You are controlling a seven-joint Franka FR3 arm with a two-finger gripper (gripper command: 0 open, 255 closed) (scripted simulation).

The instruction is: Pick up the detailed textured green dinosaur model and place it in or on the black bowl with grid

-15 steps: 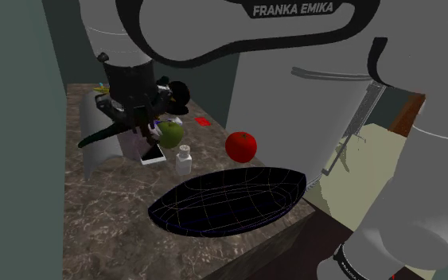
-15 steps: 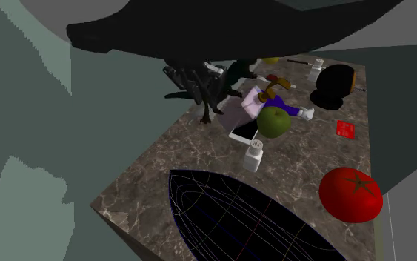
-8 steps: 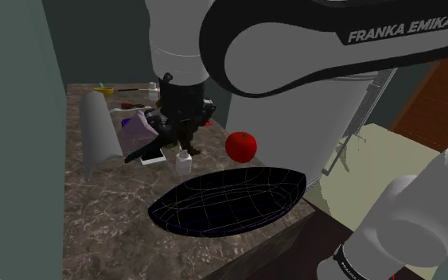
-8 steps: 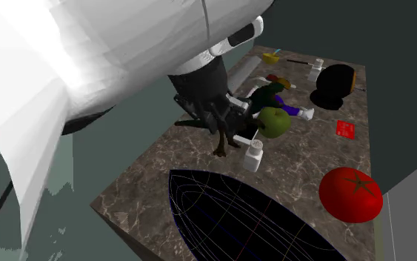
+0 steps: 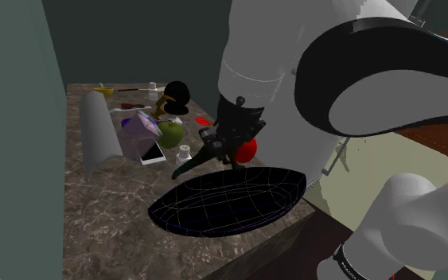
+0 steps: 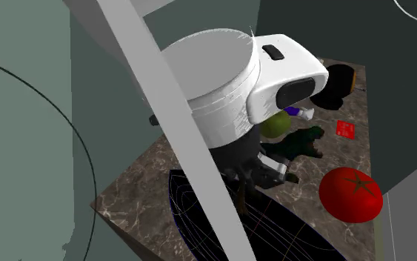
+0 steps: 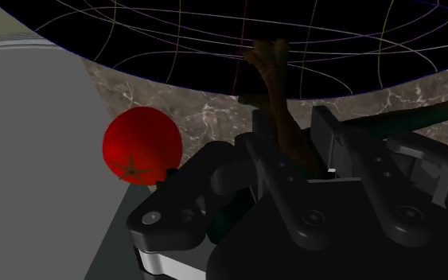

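My black gripper [image 5: 224, 148] is shut on the dark green dinosaur model [image 5: 192, 164] and holds it in the air just over the far rim of the black bowl with coloured grid lines [image 5: 238, 203]. The dinosaur's tail points down toward the shoulder view's left. From the second exterior view, the dinosaur [image 6: 301, 141] sticks out beside the gripper [image 6: 262, 175], above the bowl [image 6: 281, 230]. In the wrist view a brownish dinosaur leg [image 7: 273, 89] hangs past the gripper [image 7: 294, 145] toward the bowl [image 7: 174, 32].
A red tomato [image 5: 251, 150] sits on the marble counter [image 5: 103, 207] right behind the gripper, near the bowl. Farther back lie a green apple [image 5: 171, 134], a white phone [image 5: 152, 152], a red card [image 6: 345, 129] and a black round object [image 5: 176, 95]. A grey cylinder [image 5: 101, 134] lies along the wall.
The gripper has carried the dinosaur from beside the apple and the white bottle across the counter to the bowl's far rim. The arm has swung toward the shoulder view's right.
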